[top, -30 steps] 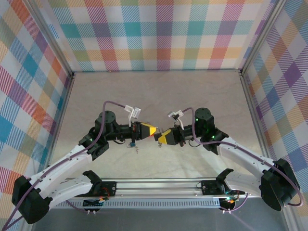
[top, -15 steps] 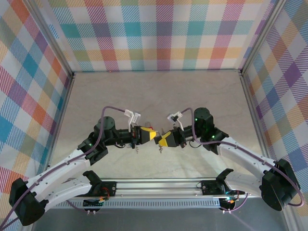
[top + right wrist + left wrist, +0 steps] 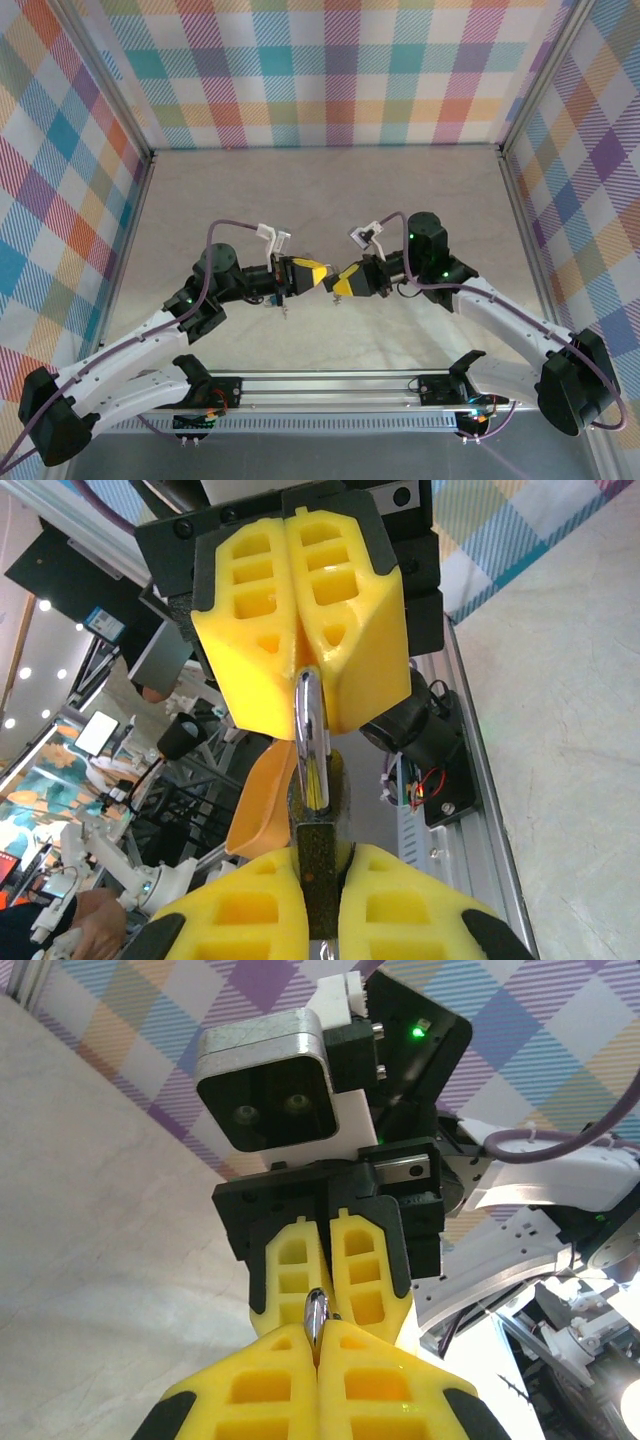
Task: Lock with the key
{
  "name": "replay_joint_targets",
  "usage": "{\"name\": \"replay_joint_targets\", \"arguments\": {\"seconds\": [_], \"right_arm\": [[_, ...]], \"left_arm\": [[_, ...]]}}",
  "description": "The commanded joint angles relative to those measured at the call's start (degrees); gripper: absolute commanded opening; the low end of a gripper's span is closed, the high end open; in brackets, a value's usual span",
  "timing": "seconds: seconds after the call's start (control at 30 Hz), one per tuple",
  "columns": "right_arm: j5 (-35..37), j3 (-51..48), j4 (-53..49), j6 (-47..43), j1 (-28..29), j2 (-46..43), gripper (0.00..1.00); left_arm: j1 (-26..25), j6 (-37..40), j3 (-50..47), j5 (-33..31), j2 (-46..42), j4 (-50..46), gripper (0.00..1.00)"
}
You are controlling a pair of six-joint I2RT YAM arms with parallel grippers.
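lock: dark brassy body, silver shackle | up off the desk, over its near-middle | body clamped in right gripper, shackle top pinched by left gripper

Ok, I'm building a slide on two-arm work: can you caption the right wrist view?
Right pincer shut on the padlock, left pincer pinching its steel shackle from the opposite side.
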Motion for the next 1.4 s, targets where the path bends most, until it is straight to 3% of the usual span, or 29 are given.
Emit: {"name": "replay_joint_targets", "arguments": {"seconds": [0.0,0.4,0.57,0.63,0.67,0.83,1.03,1.37], "right_arm": [[7.43,5.98,8.57,1.65,-2.24,-0.21,0.0],[5.98,11.79,5.1,0.48,-2.69,1.43,0.0],[9.57,10.56,-0.19,-3.46,-2.69,1.1,0.0],[9.6,9.76,0.39,-3.32,-2.69,0.37,0.19],[10.49,9.16,0.32,-3.51,-2.69,-0.39,0.22],[17.14,6.12,-3.66,-7.45,-2.69,-4.26,0.63],[23.47,1.04,-6.23,-9.5,-2.69,-8.23,0.75],[27.97,-12.63,-2.18,-6.32,-2.69,-17.22,0.8]], "left_arm": [[-5.87,1.11,-2.95,12.23,2.58,-7.49,0.0],[-7.74,0.68,-2.92,14.34,4.78,-6.1,0.0],[-7.66,3.15,-2.11,8.02,1.14,-9.43,0.0],[-7.48,3.32,-2.39,4.47,0.2,-8.05,0.0],[-7.31,3.22,-2.46,2.79,0.27,-7.1,0.0],[-6.07,2.65,-0.59,2.1,5.14,-0.48,0.0],[-3.84,4.35,4.67,3.74,8.35,-1.28,0.0],[1.27,0.97,6.48,1.87,11.48,5.87,0.0]]}}
